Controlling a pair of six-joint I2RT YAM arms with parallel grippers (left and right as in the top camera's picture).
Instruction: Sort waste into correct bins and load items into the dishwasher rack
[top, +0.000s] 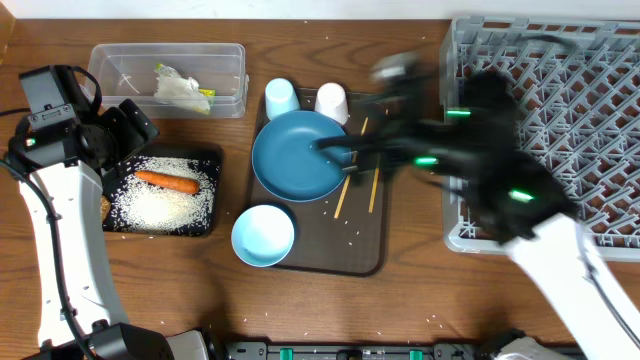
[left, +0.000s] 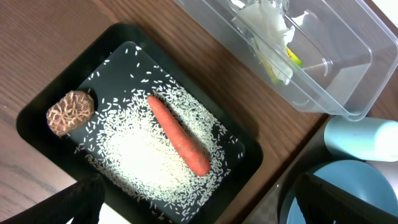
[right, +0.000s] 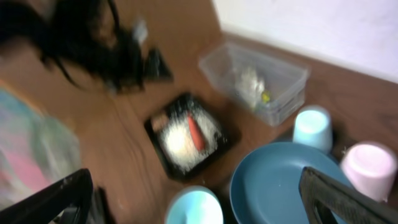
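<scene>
Two bins sit at the left of the overhead frame. The shallow black tray (top: 214, 160) holds one orange carrot (top: 167, 181) lying across a spread of white rice grains (top: 160, 205), with one small brown food lump (left: 70, 112) at its edge. Just above it, the clear plastic tub (top: 110, 70) holds one crumpled white tissue (top: 178, 87) and a yellow-green wrapper (left: 291, 57); any print on the wrapper is too small to read. In mid-frame a brown serving tray (top: 350, 245) carries one dark-blue plate (top: 295, 160). Two cups stand side by side above the plate, a light-blue cup (top: 282, 98) and a white cup (top: 331, 102). One light-blue bowl (top: 263, 235) sits at the tray's lower left corner, and two wooden chopsticks (top: 345, 190) lie just right of the plate. The grey dishwasher rack (top: 560, 90) fills the upper right of the desk (top: 400, 300). The left gripper (left: 199, 186) hangs over the black tray, its fingers wide apart and holding nothing. The right gripper (right: 194, 180), motion-blurred in the overhead view, is above the plate's right edge, its fingers also spread wide and empty.
</scene>
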